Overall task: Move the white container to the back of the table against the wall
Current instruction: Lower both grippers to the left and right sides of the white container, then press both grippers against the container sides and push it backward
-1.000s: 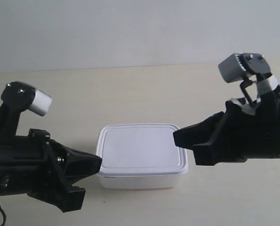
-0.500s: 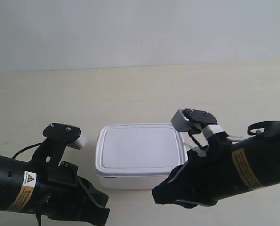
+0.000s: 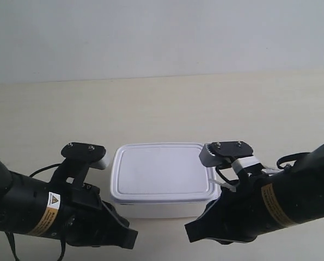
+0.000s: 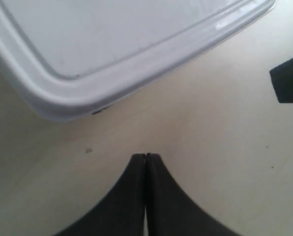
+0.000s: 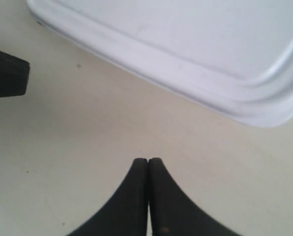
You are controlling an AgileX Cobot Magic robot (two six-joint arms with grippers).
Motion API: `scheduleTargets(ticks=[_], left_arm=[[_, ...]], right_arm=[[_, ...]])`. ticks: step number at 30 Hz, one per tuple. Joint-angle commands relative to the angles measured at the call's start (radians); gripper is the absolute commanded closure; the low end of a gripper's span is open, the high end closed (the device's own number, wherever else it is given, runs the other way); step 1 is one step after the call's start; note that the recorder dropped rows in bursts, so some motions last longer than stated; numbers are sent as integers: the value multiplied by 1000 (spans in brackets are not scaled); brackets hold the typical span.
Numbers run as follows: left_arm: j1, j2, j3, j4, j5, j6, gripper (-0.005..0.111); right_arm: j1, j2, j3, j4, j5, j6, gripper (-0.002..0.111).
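The white container [image 3: 162,176], lid on, sits on the table [image 3: 162,109] well short of the wall [image 3: 162,38]. My left gripper [image 3: 130,238] is on the arm at the exterior view's left. It is low over the table in front of the container's front left corner. The left wrist view shows this gripper [image 4: 146,156] shut and empty, a short gap from the container [image 4: 112,39]. My right gripper [image 3: 190,235] mirrors it before the front right corner. It too is shut [image 5: 148,161] and empty, just apart from the container [image 5: 195,34].
Bare tabletop runs from the container back to the wall. The right gripper's tip [image 4: 286,83] shows at the edge of the left wrist view. The left gripper's tip [image 5: 8,73] shows in the right wrist view. Tiny dark specks dot the table.
Both arms have swung down from beside the container's sides to low positions in front of it, tips now facing each other. The container has not moved.
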Motion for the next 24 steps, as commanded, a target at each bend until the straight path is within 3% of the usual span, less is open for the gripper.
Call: scheduleTargets(ticks=[1,24], left_arm=[[-5,39,-7,-1,48,-13,107],[-5,203,-148,-1,154,-15,107]], right_arm=[[4,0,13,0,64,-48,108],[4,0,10,0,207,-41,108]])
